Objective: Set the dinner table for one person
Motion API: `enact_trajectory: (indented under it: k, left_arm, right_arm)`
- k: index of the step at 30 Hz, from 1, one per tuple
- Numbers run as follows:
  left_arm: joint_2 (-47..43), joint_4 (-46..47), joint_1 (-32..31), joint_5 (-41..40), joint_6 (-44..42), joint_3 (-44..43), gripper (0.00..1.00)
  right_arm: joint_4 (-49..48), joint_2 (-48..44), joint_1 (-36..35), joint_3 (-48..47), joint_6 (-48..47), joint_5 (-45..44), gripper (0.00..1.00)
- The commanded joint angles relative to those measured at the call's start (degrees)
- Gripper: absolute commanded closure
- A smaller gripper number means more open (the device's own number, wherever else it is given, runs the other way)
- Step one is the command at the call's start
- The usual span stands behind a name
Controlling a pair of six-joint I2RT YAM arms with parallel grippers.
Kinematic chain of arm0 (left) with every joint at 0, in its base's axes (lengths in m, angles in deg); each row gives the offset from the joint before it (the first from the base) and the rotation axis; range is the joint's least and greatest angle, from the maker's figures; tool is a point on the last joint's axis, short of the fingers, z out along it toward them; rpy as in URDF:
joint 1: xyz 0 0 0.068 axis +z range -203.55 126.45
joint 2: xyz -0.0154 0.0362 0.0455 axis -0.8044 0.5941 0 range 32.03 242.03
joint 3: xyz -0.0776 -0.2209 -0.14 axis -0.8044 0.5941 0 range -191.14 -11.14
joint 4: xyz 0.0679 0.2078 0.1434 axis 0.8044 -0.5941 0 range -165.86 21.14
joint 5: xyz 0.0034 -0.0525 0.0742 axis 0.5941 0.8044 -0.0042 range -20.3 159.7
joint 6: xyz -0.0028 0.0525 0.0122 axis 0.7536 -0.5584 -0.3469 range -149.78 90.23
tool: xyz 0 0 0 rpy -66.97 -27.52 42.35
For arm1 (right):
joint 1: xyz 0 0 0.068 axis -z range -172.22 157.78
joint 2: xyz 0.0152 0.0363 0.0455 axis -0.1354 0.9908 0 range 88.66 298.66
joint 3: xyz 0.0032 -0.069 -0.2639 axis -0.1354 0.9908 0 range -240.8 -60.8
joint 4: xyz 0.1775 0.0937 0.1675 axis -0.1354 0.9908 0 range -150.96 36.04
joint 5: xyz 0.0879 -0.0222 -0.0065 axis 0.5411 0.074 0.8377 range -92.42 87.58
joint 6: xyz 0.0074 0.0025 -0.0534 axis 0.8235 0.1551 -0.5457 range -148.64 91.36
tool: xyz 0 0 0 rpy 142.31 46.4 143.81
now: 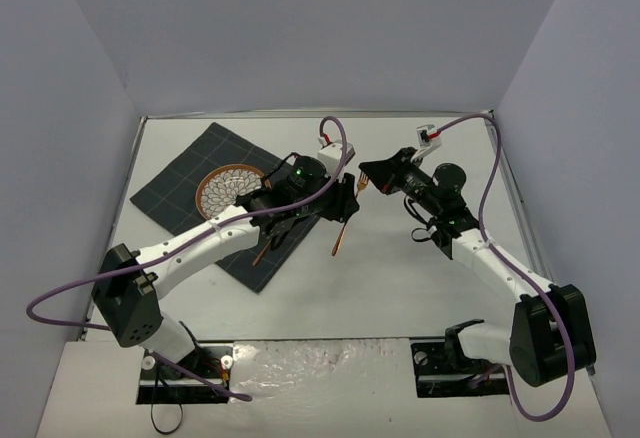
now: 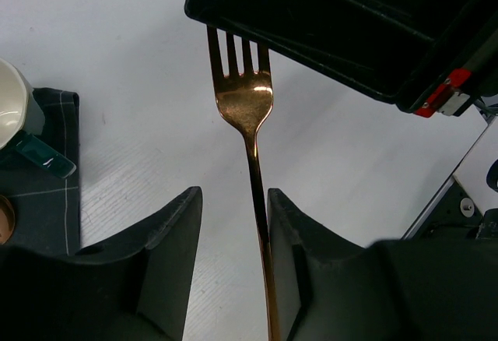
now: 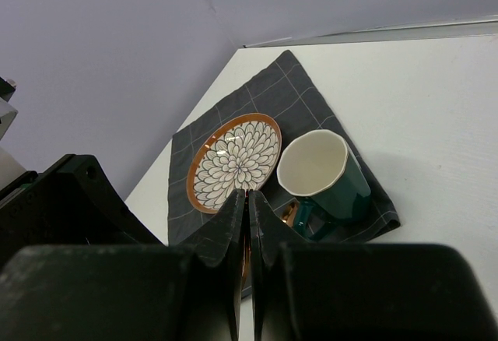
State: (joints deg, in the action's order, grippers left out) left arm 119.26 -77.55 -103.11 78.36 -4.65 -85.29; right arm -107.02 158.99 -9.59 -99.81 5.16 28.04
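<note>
Evidently the fork is mid-handover above the worktop, which lies beneath both arms. The right gripper looks pressed together on the tines. The left gripper stands apart around the handle, which touches one finger only. Next, probably, the left must clamp before the right lets go, then carry the fork to the mat on its left.

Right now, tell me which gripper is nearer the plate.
Left. The left gripper hangs open just right of the plate, around the fork handle. The right gripper, shut on the fork's tines, sits farther right.
</note>
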Motion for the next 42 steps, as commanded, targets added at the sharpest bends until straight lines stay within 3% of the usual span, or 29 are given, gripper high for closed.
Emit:
enact_trajectory:
  k: [1, 6, 14, 17, 18, 22, 26, 30, 35, 38, 42]
  left_arm:
    - [-1.05, 3.46, -0.36, -0.66, -0.25, -3.94, 0.66]
    - [-1.12, 3.5, -0.36, -0.83, -0.34, -4.07, 0.76]
    - [-0.87, 3.05, -0.36, -0.67, -0.65, -4.33, 1.0]
    - [-1.24, 1.79, -0.36, -1.78, -1.83, -4.33, 1.0]
    - [-1.34, 1.39, -0.36, -2.29, -2.32, -4.33, 1.0]
    - [-2.2, -1.77, -0.1, -4.72, -6.76, -3.53, 1.0]
    - [-4.5, -3.11, 1.54, -5.45, -11.78, -0.53, 1.0]
    - [-7.89, -6.22, 7.01, -3.02, -15.62, 1.17, 1.0]
    - [-11.95, -9.89, 16.33, -0.5, -20.35, 3.04, 1.0]
    - [-12.77, -13.64, 25.1, 1.92, -23.9, 2.71, 1.0]
    - [-11.91, -17.33, 31.77, 2.83, -30.31, 0.78, 1.0]
  right_arm:
    - [-5.63, -2.12, -0.68, -0.72, -0.97, 0.0, 1.0]
    - [-5.54, -1.88, -1.02, -0.9, -1.19, -0.07, 1.0]
    - [-5.0, -1.86, -1.61, -1.07, -1.96, -0.14, 1.0]
    - [-3.51, -1.78, -1.68, -1.38, -3.24, 0.02, 1.0]
    - [-2.67, -1.77, -1.76, -1.63, -3.86, 0.04, 0.97]
    - [2.63, -2.34, -1.78, -3.17, -6.86, -0.44, 0.47]
    - [11.45, -3.63, -1.77, -6.29, -10.72, -1.53, 0.23]
    - [24.32, -6.44, -1.58, -10.71, -17.01, -9.13, 0.03]
    - [33.89, -8.76, -1.07, -15.93, -22.5, -17.67, 0.0]
    - [37.11, -10.43, -0.82, -17.22, -24.11, -20.29, 0.0]
    - [37.61, -11.9, -0.73, -16.81, -24.38, -21.3, 0.0]
